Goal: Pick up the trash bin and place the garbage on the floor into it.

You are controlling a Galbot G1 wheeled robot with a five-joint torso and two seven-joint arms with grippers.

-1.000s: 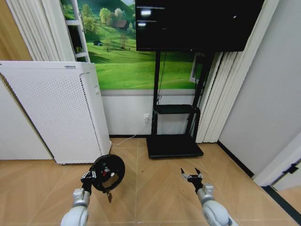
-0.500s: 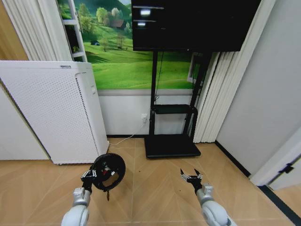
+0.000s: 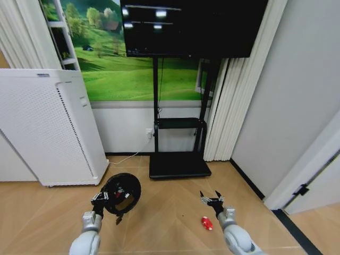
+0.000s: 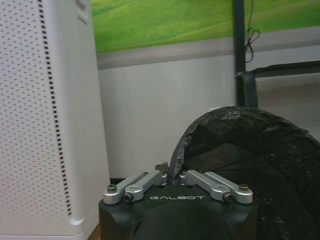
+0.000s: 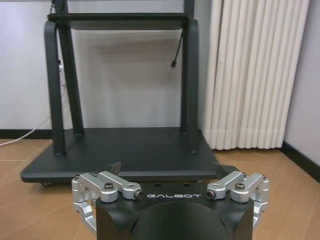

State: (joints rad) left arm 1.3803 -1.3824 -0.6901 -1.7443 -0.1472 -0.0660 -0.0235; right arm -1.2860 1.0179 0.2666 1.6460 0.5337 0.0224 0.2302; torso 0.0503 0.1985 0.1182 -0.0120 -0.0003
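The black mesh trash bin [image 3: 122, 193] hangs above the floor at lower left, tipped so its mouth faces me, with something red and white inside. My left gripper [image 3: 99, 200] is shut on its rim; in the left wrist view the rim [image 4: 225, 145] sits between the closed fingers of the left gripper [image 4: 172, 176]. My right gripper [image 3: 211, 201] stands open at lower right with nothing in it. A small red piece of garbage [image 3: 206, 223] lies on the floor just beside the right wrist. The right gripper [image 5: 170, 172] shows open in its own view.
A tall white perforated appliance [image 3: 42, 127] stands at the left against the wall. A black TV stand [image 3: 178, 166] with a flat base [image 5: 120, 152] is straight ahead. White pleated curtains [image 3: 223, 111] and a wall with a door frame [image 3: 303, 175] close in the right.
The camera has swung to the right, so the room has shifted left in the picture. The red piece of garbage has come into sight near my right gripper. The left arm keeps its pose; the right arm has moved a little to the left.
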